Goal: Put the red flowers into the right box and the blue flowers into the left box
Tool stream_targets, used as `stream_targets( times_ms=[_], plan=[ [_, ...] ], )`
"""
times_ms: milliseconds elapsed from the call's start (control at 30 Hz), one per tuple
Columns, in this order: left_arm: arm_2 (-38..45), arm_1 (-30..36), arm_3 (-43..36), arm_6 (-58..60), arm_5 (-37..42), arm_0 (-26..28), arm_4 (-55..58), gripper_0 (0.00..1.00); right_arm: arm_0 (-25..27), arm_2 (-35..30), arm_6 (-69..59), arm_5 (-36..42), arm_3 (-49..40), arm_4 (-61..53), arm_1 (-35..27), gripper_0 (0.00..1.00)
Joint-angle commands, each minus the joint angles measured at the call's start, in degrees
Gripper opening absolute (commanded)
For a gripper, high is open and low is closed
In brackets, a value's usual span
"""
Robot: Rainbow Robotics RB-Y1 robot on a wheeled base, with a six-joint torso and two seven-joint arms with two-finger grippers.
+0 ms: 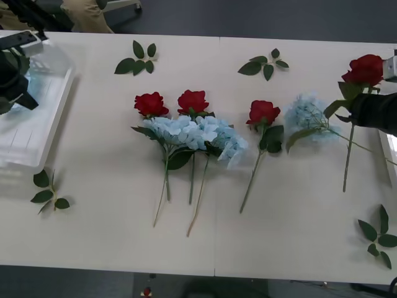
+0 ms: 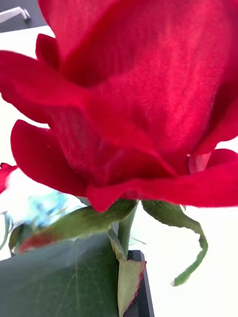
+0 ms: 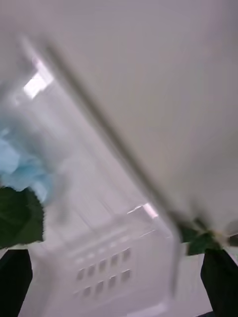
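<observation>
At the right edge of the white tabletop (image 1: pixel 111 236), the right tool (image 1: pixel 372 108) grips a red rose (image 1: pixel 366 69) by its stem, bloom raised, beside the rim of the right box (image 1: pixel 391 149). At far left, the left tool (image 1: pixel 15 87) hangs over the ribbed left box (image 1: pixel 37 133) with its fingers (image 3: pixel 15 277) spread wide, a blue flower (image 3: pixel 20 163) just beneath. Three red flowers (image 1: pixel 193 101) and blue flowers (image 1: pixel 192 133) lie mid-tabletop, with loose leaf sprigs (image 1: pixel 138 59) scattered around.
</observation>
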Motion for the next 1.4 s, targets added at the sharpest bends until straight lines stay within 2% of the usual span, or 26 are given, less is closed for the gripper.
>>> stream_targets(
  times_ms=[33,167,300,433,667,933,1033,1067,1100,1233,1400],
  plan=[
    [-0.6,2.0,-1.9,-1.3,-0.5,-0.4,8.4,1.00,-0.1,-1.9,9.9,-0.3,-2.3,1.5,-0.4,0.00],
    [-0.6,1.4,-2.4,-1.3,-5.4,2.0,18.4,1.00,-0.1,-3.3,18.4,-0.3,-2.5,2.4,-0.4,0.00],
    [-0.6,-0.7,-3.5,-1.3,-15.0,8.0,28.9,1.00,-0.1,-4.4,25.4,-0.4,-2.5,2.9,-0.5,0.00],
    [-0.6,-3.7,-3.4,-1.3,-22.0,12.6,34.4,1.00,-0.1,-5.0,31.6,-0.9,-2.5,3.0,-1.0,0.00],
    [-0.6,-7.9,-2.1,-0.5,-25.2,16.3,37.2,1.00,-0.1,-5.6,33.4,-2.8,-3.3,0.8,-1.0,0.00],
    [-0.6,-10.1,3.2,1.2,-24.9,16.3,44.8,1.00,0.4,-4.6,32.1,-3.1,-2.4,-1.2,-0.8,0.00],
    [-0.6,-10.1,5.1,6.6,-25.1,16.3,46.6,1.00,1.3,-4.0,31.7,-3.1,-2.4,-2.8,-0.8,0.00],
    [-0.5,-10.1,6.2,8.1,-25.4,16.3,47.4,1.00,1.6,-3.9,31.5,-3.0,-2.4,-3.4,-0.8,0.13],
    [-0.5,-10.1,7.3,9.5,-25.5,16.3,48.1,1.00,1.9,-3.6,31.3,-2.4,-2.4,-4.3,-0.8,0.44],
    [-0.4,-10.1,10.0,10.7,-25.6,16.1,48.2,1.00,3.1,-3.0,26.3,1.7,-2.4,-8.8,-0.8,0.99],
    [-0.6,-10.2,11.7,11.8,-25.6,13.9,42.7,1.00,4.5,-2.7,25.5,0.9,-2.4,-10.5,-0.8,1.00]
  ],
)
